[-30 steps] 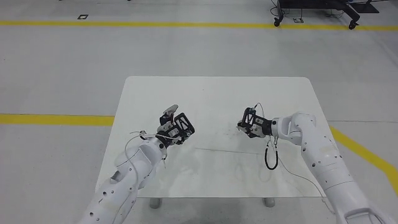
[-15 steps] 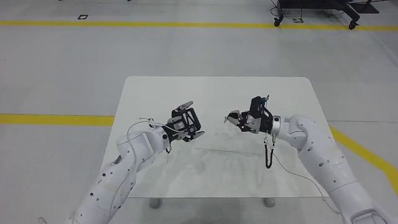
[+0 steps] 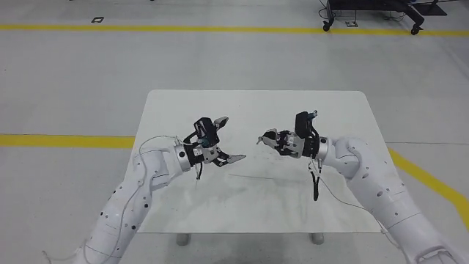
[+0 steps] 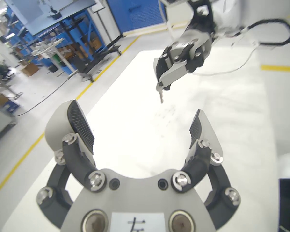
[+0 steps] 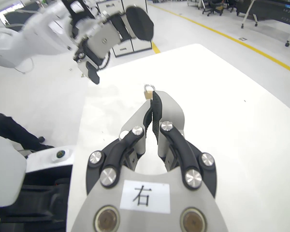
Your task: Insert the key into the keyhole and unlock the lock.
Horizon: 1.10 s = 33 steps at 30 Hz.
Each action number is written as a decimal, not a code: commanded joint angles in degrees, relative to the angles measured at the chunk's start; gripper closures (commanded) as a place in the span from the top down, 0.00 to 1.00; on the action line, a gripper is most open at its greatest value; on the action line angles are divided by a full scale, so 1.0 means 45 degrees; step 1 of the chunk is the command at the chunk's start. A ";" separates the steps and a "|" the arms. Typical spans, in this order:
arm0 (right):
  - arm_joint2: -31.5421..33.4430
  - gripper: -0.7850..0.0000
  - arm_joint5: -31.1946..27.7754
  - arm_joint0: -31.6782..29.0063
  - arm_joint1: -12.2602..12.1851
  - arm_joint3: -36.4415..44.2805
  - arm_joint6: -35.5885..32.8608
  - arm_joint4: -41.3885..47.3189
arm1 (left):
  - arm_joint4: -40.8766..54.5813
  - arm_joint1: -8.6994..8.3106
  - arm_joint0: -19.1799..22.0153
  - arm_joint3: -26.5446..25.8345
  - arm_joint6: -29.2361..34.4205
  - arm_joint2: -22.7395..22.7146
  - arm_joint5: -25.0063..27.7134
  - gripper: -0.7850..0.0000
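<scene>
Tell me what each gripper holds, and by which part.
Left gripper is open and empty. Right gripper pinches what looks like the key by its head end, a small padlock sticking out beyond the grip.

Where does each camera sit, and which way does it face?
Top view: above the arms, looking down at the table; both arms show.
Left wrist view: on the left wrist, looking past the open left gripper toward the right gripper.
Right wrist view: on the right wrist, looking past its gripper, shut on a small metal piece.
Shared: each wrist view shows the other gripper.
</scene>
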<state>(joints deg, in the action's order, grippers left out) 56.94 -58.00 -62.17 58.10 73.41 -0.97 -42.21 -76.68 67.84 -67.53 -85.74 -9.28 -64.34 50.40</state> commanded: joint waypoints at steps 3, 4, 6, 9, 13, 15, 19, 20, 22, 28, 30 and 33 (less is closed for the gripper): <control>-0.1222 0.00 0.0000 0.0454 -0.0263 0.0279 -0.0009 0.3405 | 0.2494 0.0024 0.0656 0.1486 -0.1008 0.0672 0.1689 1.00; -0.1518 0.00 0.0000 0.0649 -0.0344 0.0286 -0.0265 0.4288 | 0.3044 0.0003 0.0910 0.1783 -0.1022 0.1044 0.1689 1.00; -0.1518 0.00 0.0000 0.0649 -0.0344 0.0286 -0.0265 0.4288 | 0.3044 0.0003 0.0910 0.1783 -0.1022 0.1044 0.1689 1.00; -0.1518 0.00 0.0000 0.0649 -0.0344 0.0286 -0.0265 0.4288 | 0.3044 0.0003 0.0910 0.1783 -0.1022 0.1044 0.1689 1.00; -0.1518 0.00 0.0000 0.0649 -0.0344 0.0286 -0.0265 0.4288 | 0.3044 0.0003 0.0910 0.1783 -0.1022 0.1044 0.1689 1.00; -0.1518 0.00 0.0000 0.0649 -0.0344 0.0286 -0.0265 0.4288 | 0.3044 0.0003 0.0910 0.1783 -0.1022 0.1044 0.1689 1.00; -0.1518 0.00 0.0000 0.0649 -0.0344 0.0286 -0.0265 0.4288 | 0.3044 0.0003 0.0910 0.1783 -0.1022 0.1044 0.1689 0.70; -0.1518 0.00 0.0000 0.0649 -0.0344 0.0286 -0.0265 0.4288 | 0.3044 0.0003 0.0910 0.1783 -0.1022 0.1044 0.1689 0.56; -0.1518 0.00 0.0000 0.0649 -0.0344 0.0286 -0.0265 0.4288 | 0.3044 0.0003 0.0910 0.1783 -0.1022 0.1044 0.1689 0.52; -0.1518 0.00 0.0000 0.0649 -0.0344 0.0286 -0.0265 0.4288 | 0.3508 0.0034 0.1298 0.2748 -0.0125 0.1465 0.1689 1.00; -0.1518 0.00 0.0000 0.0649 -0.0344 0.0286 -0.0265 0.4288 | 0.3508 0.0034 0.1298 0.2748 -0.0125 0.1465 0.1689 1.00; -0.1518 0.00 0.0000 0.0649 -0.0344 0.0286 -0.0265 0.4288 | 0.3508 0.0034 0.1298 0.2748 -0.0125 0.1465 0.1689 1.00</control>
<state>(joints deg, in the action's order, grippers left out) 50.11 -58.00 -59.25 56.55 74.70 -2.16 -22.92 -60.88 67.99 -61.69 -73.33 -9.80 -57.73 58.00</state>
